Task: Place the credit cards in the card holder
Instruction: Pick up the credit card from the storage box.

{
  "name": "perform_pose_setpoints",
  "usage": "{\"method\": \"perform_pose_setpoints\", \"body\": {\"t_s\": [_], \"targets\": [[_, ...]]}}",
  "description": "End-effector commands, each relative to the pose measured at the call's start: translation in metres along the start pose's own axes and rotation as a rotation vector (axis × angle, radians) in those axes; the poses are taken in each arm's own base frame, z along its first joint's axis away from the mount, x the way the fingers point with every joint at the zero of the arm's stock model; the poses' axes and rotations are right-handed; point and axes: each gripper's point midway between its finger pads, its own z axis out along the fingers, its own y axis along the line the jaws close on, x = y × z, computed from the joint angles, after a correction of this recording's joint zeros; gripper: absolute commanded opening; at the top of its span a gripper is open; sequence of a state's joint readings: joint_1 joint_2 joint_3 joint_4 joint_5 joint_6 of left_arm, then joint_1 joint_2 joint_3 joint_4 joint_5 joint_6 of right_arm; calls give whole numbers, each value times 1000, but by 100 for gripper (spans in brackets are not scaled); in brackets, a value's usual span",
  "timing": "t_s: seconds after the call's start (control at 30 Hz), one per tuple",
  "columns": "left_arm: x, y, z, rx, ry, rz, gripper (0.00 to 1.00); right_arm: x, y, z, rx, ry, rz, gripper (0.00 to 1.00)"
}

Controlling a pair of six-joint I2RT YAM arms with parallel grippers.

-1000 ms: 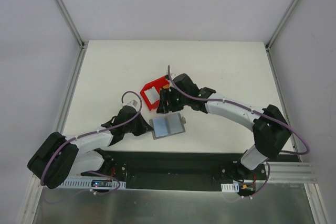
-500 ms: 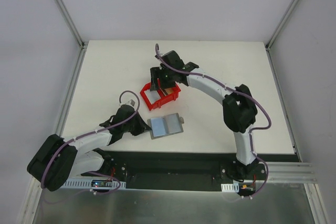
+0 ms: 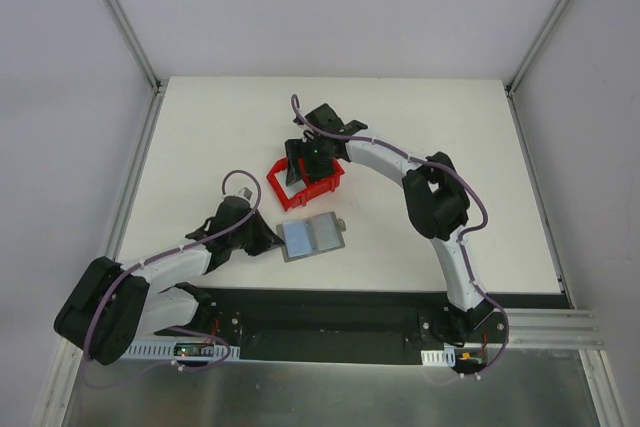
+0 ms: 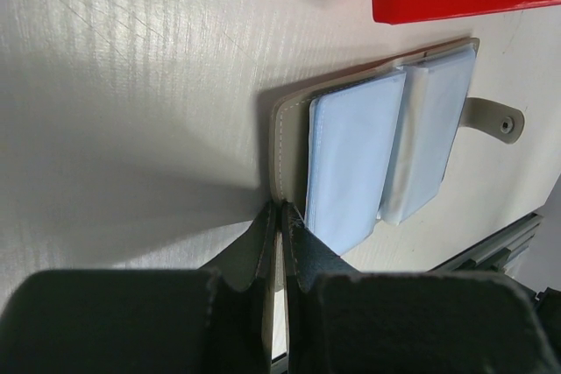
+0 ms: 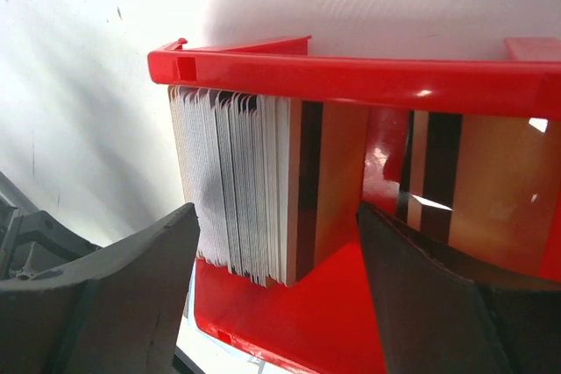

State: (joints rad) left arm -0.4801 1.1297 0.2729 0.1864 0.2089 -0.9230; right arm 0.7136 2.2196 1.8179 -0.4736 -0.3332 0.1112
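Two arms [image 3: 380, 155] bent inward: left claw [image 4: 279, 216] clamps card holder [image 4: 351, 164], right claw [image 5: 276, 216] gapes astride credit cards [image 5: 237, 181].

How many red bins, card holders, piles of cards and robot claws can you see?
Bin: 1
Card holder: 1
Card pile: 1
Claws: 2, left gripper and right gripper
Total: 5

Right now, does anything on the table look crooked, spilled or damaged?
Nothing is spilled or damaged. Only the flat grey card holder lies open and askew on the white table, its snap strap sticking out, while the left claw pinches its edge. The credit cards stand on edge in the red plastic bin.
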Motion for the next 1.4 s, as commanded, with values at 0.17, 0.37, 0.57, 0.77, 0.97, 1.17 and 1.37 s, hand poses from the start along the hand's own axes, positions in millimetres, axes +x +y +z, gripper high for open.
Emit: {"method": "perform_pose_setpoints", "body": {"t_s": [0.17, 0.37, 0.57, 0.77, 0.97, 1.17, 1.37], "targets": [[0, 15, 0, -60, 20, 12, 0, -18, 27, -11, -115, -34, -13, 65], [-1, 15, 1, -63, 25, 16, 0, -22, 34, -22, -132, -52, -29, 52], [1, 16, 3, -65, 34, 14, 0, -23, 36, -29, -131, -57, -41, 46], [-1, 13, 4, -60, 37, 13, 0, -25, 40, -36, -135, -68, -47, 44], [1, 14, 4, -60, 43, 11, 0, -27, 43, -41, -136, -78, -54, 42], [0, 13, 4, -53, 42, 12, 0, -27, 41, -40, -131, -72, -50, 36], [1, 13, 4, -53, 45, 13, 0, -26, 40, -38, -121, -60, -49, 26]]}}
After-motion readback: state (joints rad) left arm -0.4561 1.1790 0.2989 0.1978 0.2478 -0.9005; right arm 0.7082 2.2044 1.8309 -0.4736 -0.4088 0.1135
